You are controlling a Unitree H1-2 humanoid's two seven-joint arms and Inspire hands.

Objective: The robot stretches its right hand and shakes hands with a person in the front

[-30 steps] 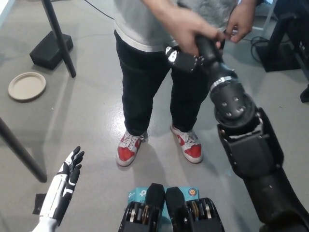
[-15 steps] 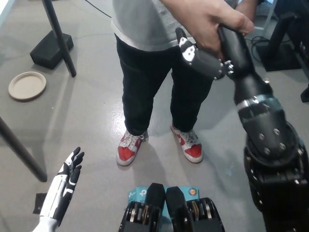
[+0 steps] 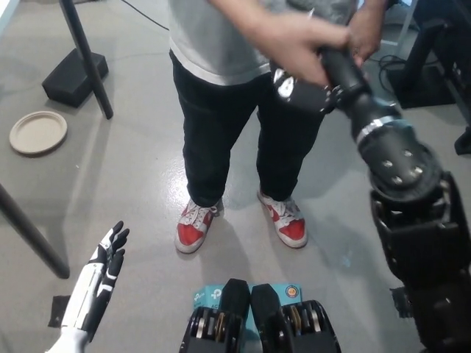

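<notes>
The right hand (image 3: 298,87) is stretched up and forward on the black right arm (image 3: 390,158), which rises from the lower right corner of the view so that the hand reaches the person (image 3: 221,44) at about waist height, where a handshake is naturally offered. The person's hand (image 3: 294,44) lies over it from above and is wrapped around its upper part, blurred, so the two are in contact and the clasp looks under way; how the robot's own fingers lie inside that clasp is hidden, and I cannot tell whether they are curled around the person's hand or not. The person's other hand (image 3: 366,31) is up beside the robot's wrist, near the top edge. The person stands squarely before the robot on the grey floor (image 3: 132,176), red and white shoes (image 3: 195,224) a little apart, close enough for the arm to reach. The white left hand (image 3: 103,272) rests low at the lower left corner, holding nothing, its fingers apart and pointing forward, out of the way of the greeting.
</notes>
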